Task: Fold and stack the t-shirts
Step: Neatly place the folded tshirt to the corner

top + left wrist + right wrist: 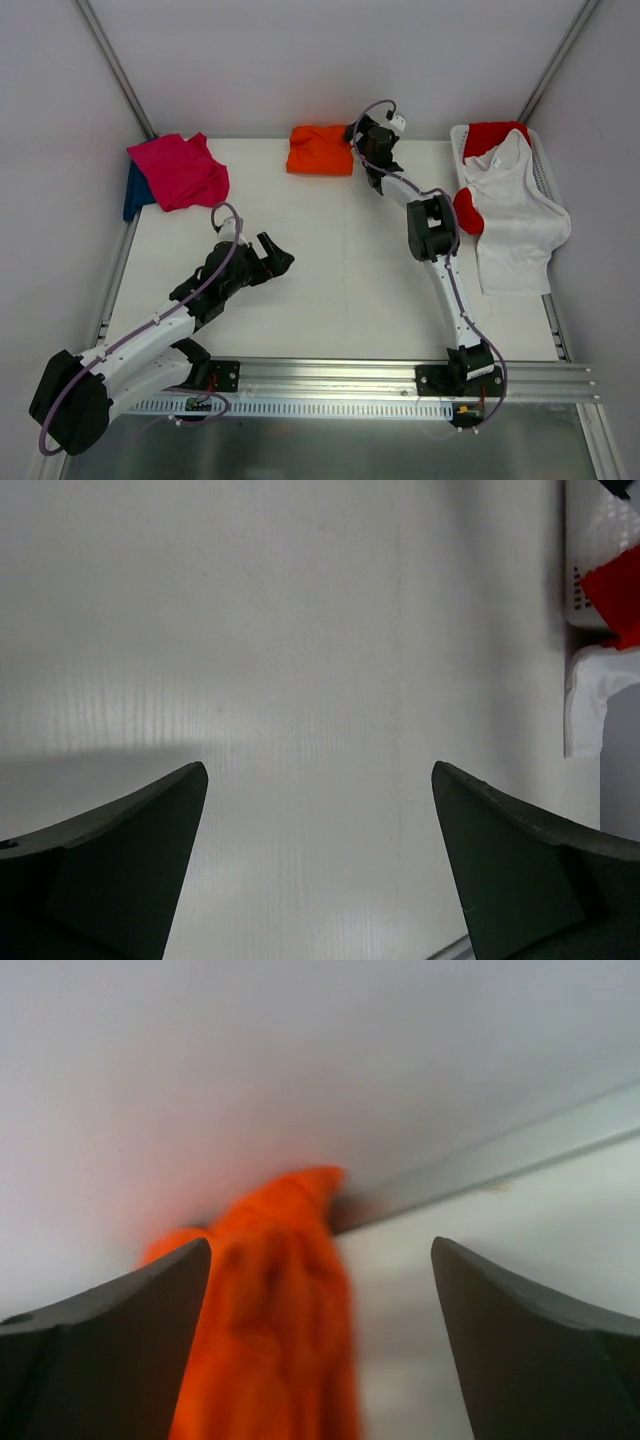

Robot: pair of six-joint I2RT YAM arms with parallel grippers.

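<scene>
Orange t-shirt (320, 150) against back wall (320, 60), right end effector (356, 134) beside, basket (544, 172) far right

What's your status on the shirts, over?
Left gripper open, empty, over the table. Right gripper open at the orange shirt, far edge, not gripping. Nothing blocking it.

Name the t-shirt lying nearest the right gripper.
The orange t-shirt, folded at the far edge beside the right gripper; the pink t-shirt lies far left, the white t-shirt far right.
</scene>
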